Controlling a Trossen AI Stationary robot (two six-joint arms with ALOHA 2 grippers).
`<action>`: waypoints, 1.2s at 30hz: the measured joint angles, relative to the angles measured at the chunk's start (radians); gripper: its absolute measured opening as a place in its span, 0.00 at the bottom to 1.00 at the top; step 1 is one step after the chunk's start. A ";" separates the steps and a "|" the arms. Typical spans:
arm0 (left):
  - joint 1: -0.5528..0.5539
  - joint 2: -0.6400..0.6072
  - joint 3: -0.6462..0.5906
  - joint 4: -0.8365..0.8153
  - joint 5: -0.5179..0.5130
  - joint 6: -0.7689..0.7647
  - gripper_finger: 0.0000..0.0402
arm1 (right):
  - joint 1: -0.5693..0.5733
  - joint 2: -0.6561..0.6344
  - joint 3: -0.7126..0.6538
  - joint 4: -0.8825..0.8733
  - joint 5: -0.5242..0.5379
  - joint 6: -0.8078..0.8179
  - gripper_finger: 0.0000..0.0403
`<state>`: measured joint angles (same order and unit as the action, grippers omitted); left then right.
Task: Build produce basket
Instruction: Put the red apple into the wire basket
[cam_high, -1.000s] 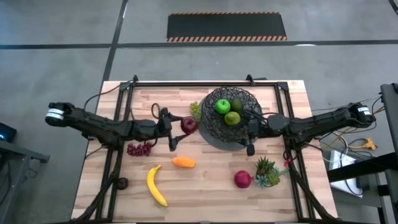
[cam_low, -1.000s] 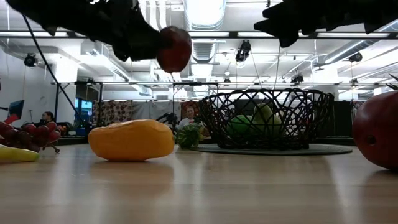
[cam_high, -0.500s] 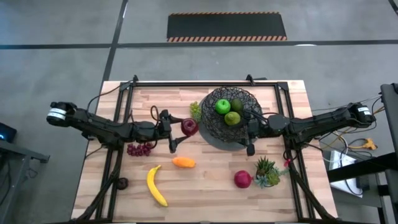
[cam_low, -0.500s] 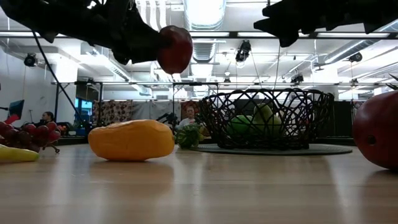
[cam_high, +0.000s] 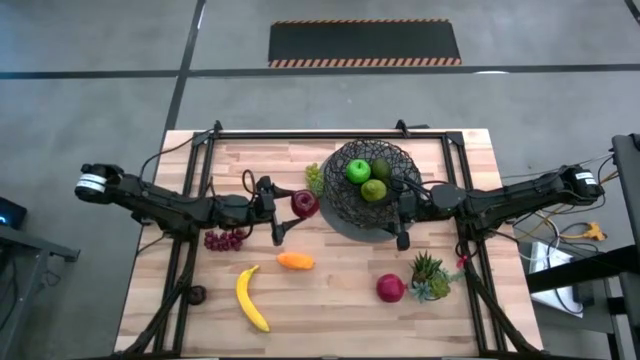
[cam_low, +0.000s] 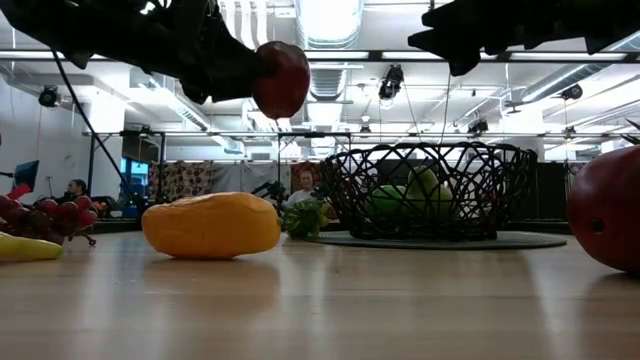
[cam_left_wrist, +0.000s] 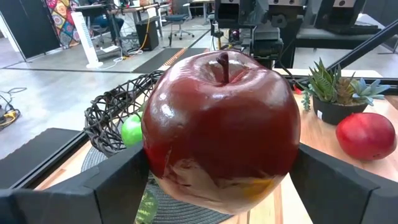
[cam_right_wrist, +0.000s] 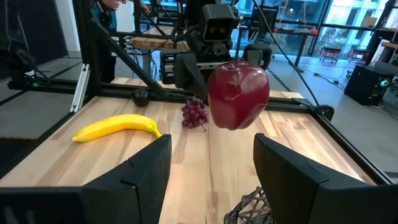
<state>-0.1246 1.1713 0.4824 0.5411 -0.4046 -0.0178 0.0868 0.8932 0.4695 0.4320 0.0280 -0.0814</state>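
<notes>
Left gripper (cam_high: 287, 205) clamping red apple (cam_high: 304, 203), airborne

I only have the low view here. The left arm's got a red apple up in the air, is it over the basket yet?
Observer: No. From above, the red apple in the left gripper hangs just left of the basket, not over it.
Operator: What's already in the basket?
Observer: A green apple, a pear and a dark green avocado.
Operator: Where's the right arm?
Observer: The right gripper hovers at the basket's right rim, jaws open and empty.
Operator: What's still on the table?
Observer: Banana, orange piece, purple grapes, green grapes and a red pomegranate.
</notes>
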 joint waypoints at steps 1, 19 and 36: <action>0.000 0.000 0.000 0.000 0.000 0.000 0.83 | 0.000 0.000 -0.001 0.000 0.000 0.000 0.53; -0.019 0.061 0.001 0.052 0.005 -0.002 0.83 | 0.000 0.115 -0.008 0.150 0.047 0.085 0.53; -0.022 0.259 0.064 0.132 0.008 -0.002 0.83 | 0.000 0.389 0.181 0.321 0.052 -0.010 0.53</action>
<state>-0.1463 1.4302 0.5462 0.6728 -0.3969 -0.0203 0.0866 1.2825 0.6505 0.7525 0.0797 -0.0912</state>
